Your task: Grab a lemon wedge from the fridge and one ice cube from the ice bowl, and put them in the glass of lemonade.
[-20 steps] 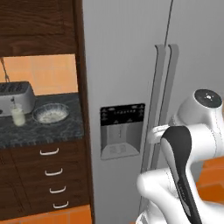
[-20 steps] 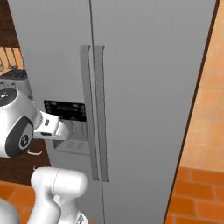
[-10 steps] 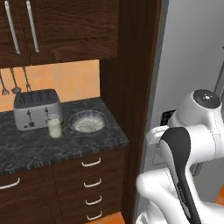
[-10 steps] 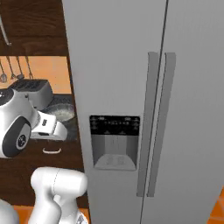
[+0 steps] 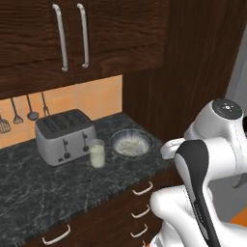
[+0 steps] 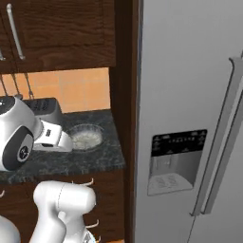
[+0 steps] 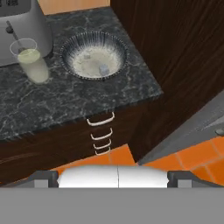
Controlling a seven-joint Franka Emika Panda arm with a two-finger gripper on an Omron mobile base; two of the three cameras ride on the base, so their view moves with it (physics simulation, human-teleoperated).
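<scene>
The ice bowl point(image 5: 131, 143) is seen on the dark marble counter point(image 5: 43, 183), with the glass of lemonade point(image 5: 97, 153) just beside it at about 8 o'clock and the silver toaster point(image 5: 64, 136) behind the glass. In the hand view the bowl point(image 7: 94, 55) sits at 12 o'clock, whitish contents and one small cube-like piece inside, hard to make out; the glass point(image 7: 32, 60) is at 10 o'clock. The fridge point(image 6: 190, 118) is seen closed at 3 o'clock in the right base view, black dispenser panel point(image 6: 176, 161) on its door. The gripper point(image 7: 113, 177) is held high, well apart from the counter, fingers spread wide, nothing between them. Drawer handles point(image 7: 100, 119) are seen below the counter edge.
</scene>
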